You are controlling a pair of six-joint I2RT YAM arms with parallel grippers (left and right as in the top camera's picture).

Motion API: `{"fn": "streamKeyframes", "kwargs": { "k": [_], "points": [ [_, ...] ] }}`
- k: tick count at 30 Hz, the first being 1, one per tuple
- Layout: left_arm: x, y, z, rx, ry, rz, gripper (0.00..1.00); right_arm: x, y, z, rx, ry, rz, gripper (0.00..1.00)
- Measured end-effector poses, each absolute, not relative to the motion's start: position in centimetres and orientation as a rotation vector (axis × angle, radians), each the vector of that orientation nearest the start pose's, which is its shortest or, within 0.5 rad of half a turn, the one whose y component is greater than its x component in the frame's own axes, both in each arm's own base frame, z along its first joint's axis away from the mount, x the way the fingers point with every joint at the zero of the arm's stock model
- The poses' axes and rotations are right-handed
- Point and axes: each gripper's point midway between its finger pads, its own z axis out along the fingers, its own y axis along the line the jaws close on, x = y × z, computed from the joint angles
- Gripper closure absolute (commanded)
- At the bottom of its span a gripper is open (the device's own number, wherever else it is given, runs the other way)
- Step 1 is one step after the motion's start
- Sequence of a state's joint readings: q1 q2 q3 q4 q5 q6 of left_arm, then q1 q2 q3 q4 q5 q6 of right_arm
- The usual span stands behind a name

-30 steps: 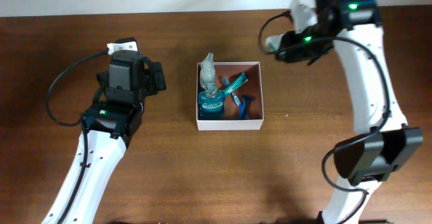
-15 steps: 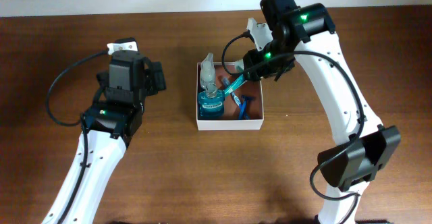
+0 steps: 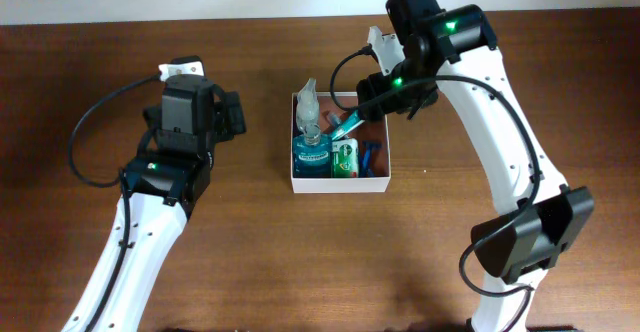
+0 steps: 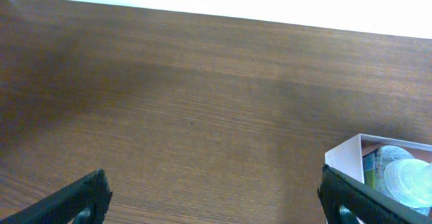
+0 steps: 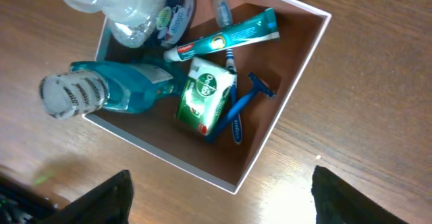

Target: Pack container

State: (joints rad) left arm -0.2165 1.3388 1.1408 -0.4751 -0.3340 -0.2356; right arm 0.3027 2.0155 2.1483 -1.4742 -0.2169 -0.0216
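Leftmost, we see the left gripper (image 4: 217,196), jaws wide apart and empty. It is well apart from the container (image 3: 340,184), which lies to its right at mid-table. The nearer right gripper (image 5: 223,200) hangs over the container's far right corner, fingers spread and holding nothing. The green-and-white carton (image 5: 206,96) lies inside the container, beside the blue bottle (image 5: 115,92).

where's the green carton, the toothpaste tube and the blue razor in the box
green carton (image 5: 206,96), right wrist view, middle of its printed top face
toothpaste tube (image 5: 229,38), right wrist view, middle of the tube body
blue razor (image 5: 241,104), right wrist view, its handle
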Motion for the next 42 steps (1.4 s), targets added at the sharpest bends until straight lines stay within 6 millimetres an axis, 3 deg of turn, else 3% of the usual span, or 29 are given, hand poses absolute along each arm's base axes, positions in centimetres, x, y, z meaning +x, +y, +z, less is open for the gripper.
{"fn": "streamKeyframes", "kwargs": {
  "k": [4, 7, 10, 12, 16, 19, 22, 23, 25, 29, 37, 39, 42],
  "points": [
    [39.9, -3.0, 23.4, -0.199, 2.194, 0.124, 0.01, 39.4, 14.4, 21.9, -0.447, 2.867, 0.351, 0.22],
    [39.9, -3.0, 23.4, -0.199, 2.194, 0.124, 0.01, 38.5, 12.7, 24.6, -0.399, 2.816, 0.339, 0.22],
    [39.9, -3.0, 23.4, -0.199, 2.195, 0.124, 0.01, 36.2, 11.4, 29.2, -0.371, 2.709, 0.329, 0.09],
    [39.9, -3.0, 23.4, -0.199, 2.194, 0.124, 0.01, 33.2, 11.0, 34.0, -0.368, 2.579, 0.336, 0.02],
    [39.9, -3.0, 23.4, -0.199, 2.195, 0.124, 0.01, 26.7, 9.4, 40.9, -0.352, 2.352, 0.335, 0.01],
    [39.9, -3.0, 23.4, -0.199, 2.194, 0.124, 0.01, 20.6, 7.5, 45.2, -0.298, 2.174, 0.317, 0.02],
    [39.9, -3.0, 23.4, -0.199, 2.194, 0.124, 0.01, 16.1, 5.9, 47.0, -0.265, 2.064, 0.3, 0.01],
    [39.9, -3.0, 23.4, -0.199, 2.195, 0.124, 0.01, 12.9, 5.0, 47.3, -0.251, 2.013, 0.292, 0.01],
    [39.9, -3.0, 23.4, -0.199, 2.195, 0.124, 0.01, 9.9, 4.1, 47.0, -0.236, 1.974, 0.281, 0.01],
    [39.9, -3.0, 23.4, -0.199, 2.194, 0.124, 0.01, 7.1, 2.4, 44.3, -0.152, 1.974, 0.253, 0.01],
    [39.9, -3.0, 23.4, -0.199, 2.195, 0.124, 0.01, 4.0, 0.6, 40.9, -0.05, 1.801, 0.258, 0.01],
    [39.9, -3.0, 23.4, -0.199, 2.195, 0.124, 0.01, 3.5, 0.5, 39.2, -0.044, 1.774, 0.26, 0.01],
    [39.9, -3.0, 23.4, -0.199, 2.195, 0.124, 0.0, 4.7, 0.7, 35.5, -0.043, 1.844, 0.249, 0.01]
  ]
}}
